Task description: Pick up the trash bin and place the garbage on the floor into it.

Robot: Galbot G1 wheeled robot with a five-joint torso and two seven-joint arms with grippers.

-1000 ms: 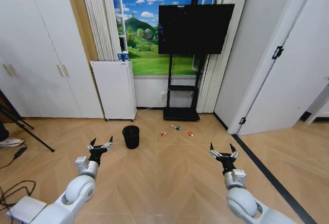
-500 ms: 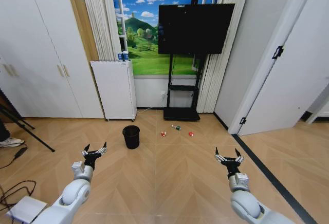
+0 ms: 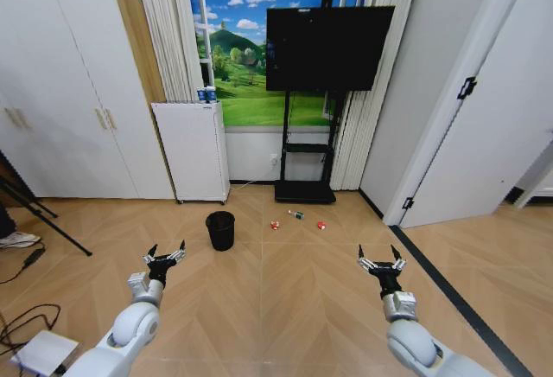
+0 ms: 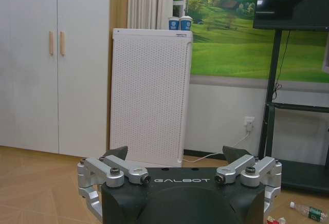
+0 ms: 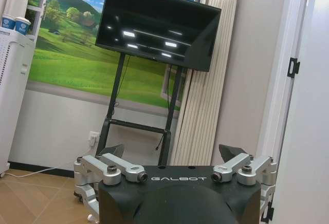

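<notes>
The small black trash bin (image 3: 220, 230) stands upright on the wooden floor ahead, left of centre. To its right lies the garbage: a red-and-white piece (image 3: 275, 225), a small clear bottle with a green label (image 3: 296, 215) (image 4: 307, 212) and a second red piece (image 3: 321, 225). My left gripper (image 3: 165, 255) (image 4: 177, 153) is held low at the near left, open and empty, well short of the bin. At the near right my right gripper (image 3: 380, 259) (image 5: 172, 151) hangs open and empty too.
A tall white perforated appliance (image 3: 192, 150) with two blue cups on top stands against the back wall behind the bin. A black TV on a stand (image 3: 327, 50) is to its right. White cupboards line the left, a tripod leg and cables (image 3: 34, 213) lie far left, a door is at right.
Both arms dropped and drew back toward me from a second ago, then rose slightly in the last half second. The bin and litter have not moved.
</notes>
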